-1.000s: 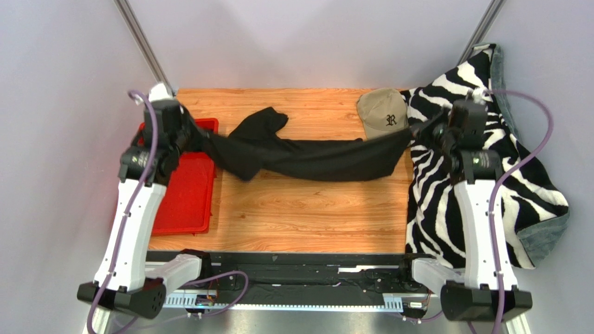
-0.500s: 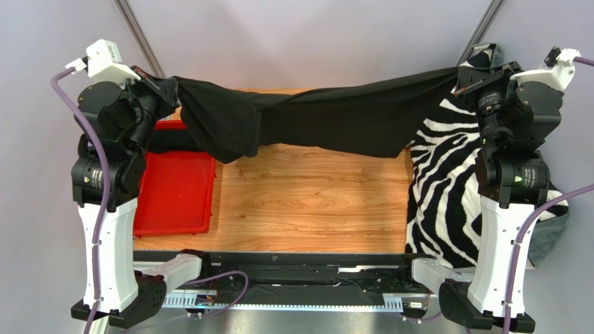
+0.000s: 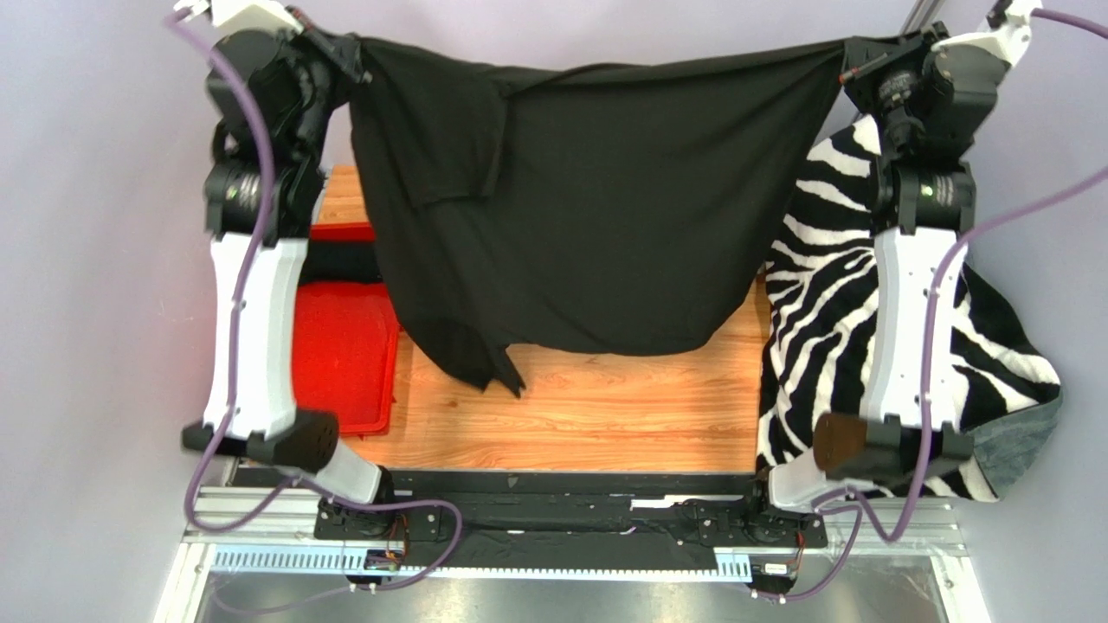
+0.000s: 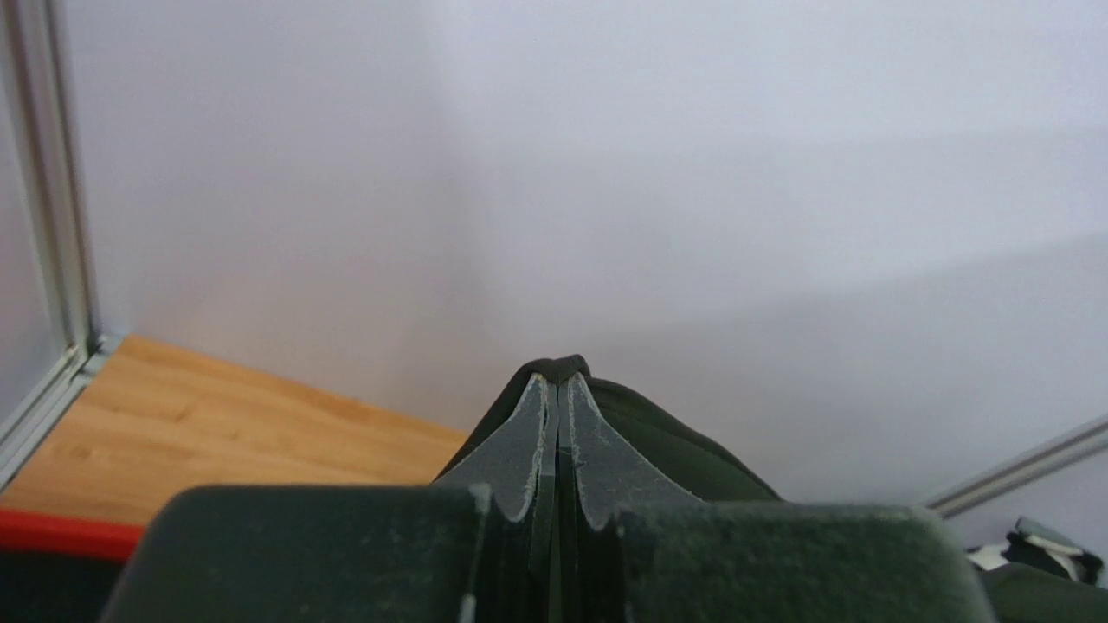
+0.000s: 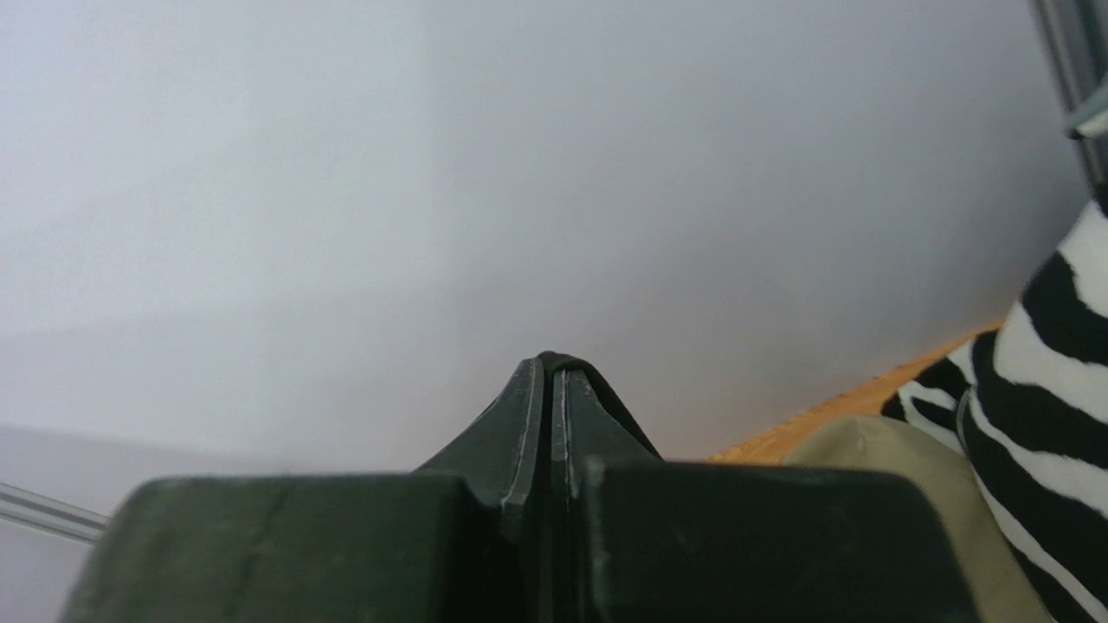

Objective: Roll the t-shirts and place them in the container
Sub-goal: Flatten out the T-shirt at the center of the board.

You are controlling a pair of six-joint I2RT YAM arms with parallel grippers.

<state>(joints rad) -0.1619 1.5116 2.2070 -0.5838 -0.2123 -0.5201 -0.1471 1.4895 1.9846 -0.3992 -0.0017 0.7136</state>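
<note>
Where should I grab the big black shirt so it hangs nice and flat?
By its top edge, one corner from each side, as the left gripper and right gripper do. Pinched there, the t-shirt hangs spread like a curtain; only one lower flap droops.

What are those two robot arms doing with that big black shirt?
They are holding a black t-shirt up in the air, spread out like a curtain. The left gripper pinches one top corner and the right gripper pinches the other, both shut tight on the cloth. The shirt hangs over the wooden table, with a red tray at the left side and a zebra blanket at the right. It is not rolled yet.
</note>
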